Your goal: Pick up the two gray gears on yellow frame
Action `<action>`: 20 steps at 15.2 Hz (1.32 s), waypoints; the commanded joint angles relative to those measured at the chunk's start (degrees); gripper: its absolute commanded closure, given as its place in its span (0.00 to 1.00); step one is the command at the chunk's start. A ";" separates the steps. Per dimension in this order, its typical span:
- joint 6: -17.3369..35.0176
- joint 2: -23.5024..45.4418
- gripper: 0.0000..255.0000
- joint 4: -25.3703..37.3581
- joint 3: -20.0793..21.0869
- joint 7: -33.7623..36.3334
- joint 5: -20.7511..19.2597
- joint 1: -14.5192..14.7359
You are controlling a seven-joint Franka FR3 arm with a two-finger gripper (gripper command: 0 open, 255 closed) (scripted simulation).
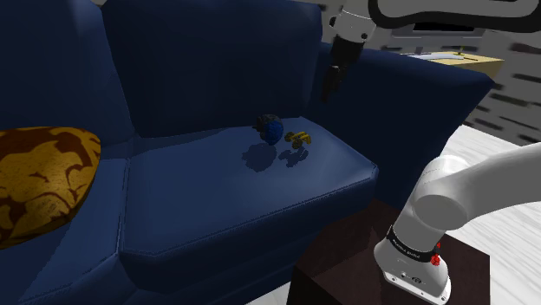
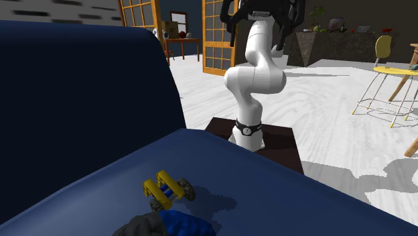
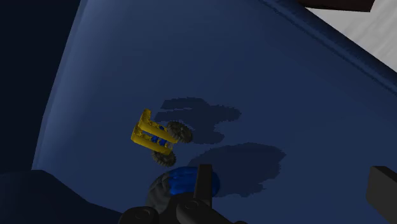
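Gripper: we see the gripper (image 1: pixel 332 82) hanging high over the sofa seat (image 1: pixel 217 191). Its fingers (image 3: pixel 203 184) are spread wide with nothing between them.
Gear toy: the gear toy (image 3: pixel 159 137), two grey gears on a yellow frame, lies on the blue seat well below the gripper. It sits off to the outer side of one finger, not under the gap.
Neighbour: a dark blue object (image 3: pixel 184 181) rests just beside the toy, between it and the gripper's nearer finger as the wrist camera looks down. We cannot tell whether the two touch.
Also on the sofa: a yellow patterned cushion (image 1: pixel 39 178) lies far from the gripper, well apart from the toy.
Step in hand: we judge this to be the approach, since nothing is grasped yet.
Doing it well: we would first shift sideways until the open gap sits over the yellow frame. Then we would turn the wrist so the fingers close across the frame's bars rather than on the gear teeth.
Descent: we would come straight down, because the seat looks soft and may give under a push.
Risk: the nearer finger could strike the blue object, or the toy could roll on its gears if it is touched on one side only.
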 commanded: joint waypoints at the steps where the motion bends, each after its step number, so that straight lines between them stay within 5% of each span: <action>1: 0.00 0.00 0.00 0.00 0.00 0.00 0.00 0.00; 11: 18.80 11.05 0.00 -6.48 -7.08 -8.11 -0.87 -0.83; 20: 34.01 27.16 0.00 -4.90 -13.47 -17.26 2.48 -0.16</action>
